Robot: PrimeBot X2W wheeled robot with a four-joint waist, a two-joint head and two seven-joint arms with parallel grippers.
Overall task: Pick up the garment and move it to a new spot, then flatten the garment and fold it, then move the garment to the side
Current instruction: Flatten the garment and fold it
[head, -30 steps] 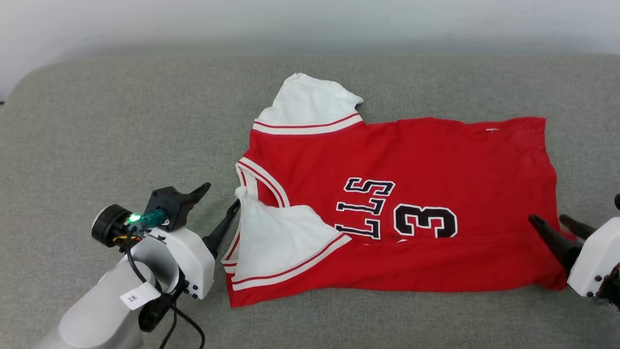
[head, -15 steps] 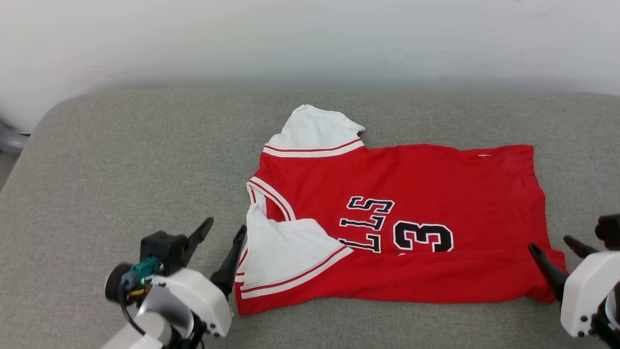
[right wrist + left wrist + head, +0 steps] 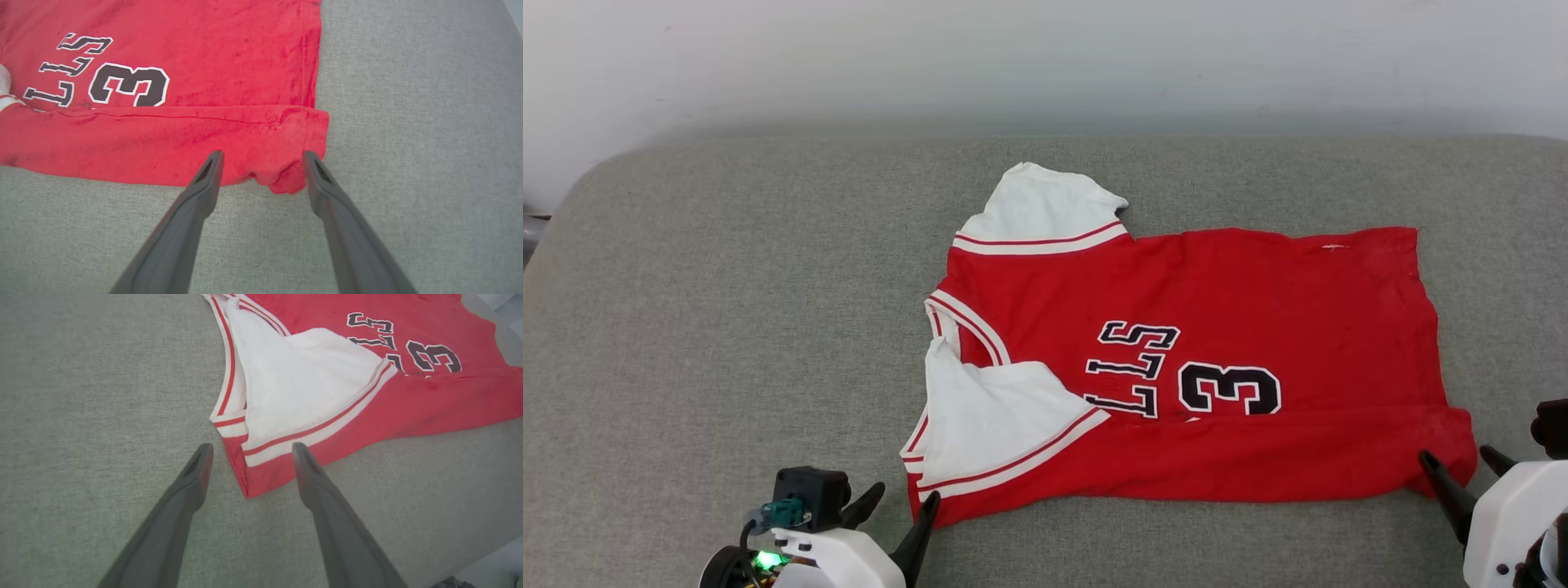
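The garment (image 3: 1258, 302) lies spread on a grey fabric-covered surface (image 3: 727, 286) in front of a pale wall (image 3: 1045, 57), its collar toward the robot's left and its hem toward the right. Its near long edge is folded up over the body, hiding the bottom of the black lettering and the number 3. The near white sleeve (image 3: 988, 416) lies folded onto the chest, while the far sleeve (image 3: 1045, 200) sticks out toward the wall. The left jaws stand open at the near collar-side corner, with the red tip of that corner between the two dark fingers (image 3: 192, 486). The right jaws are open too, with the rumpled near hem corner between their fingers (image 3: 204, 183). Neither pair grips anything.
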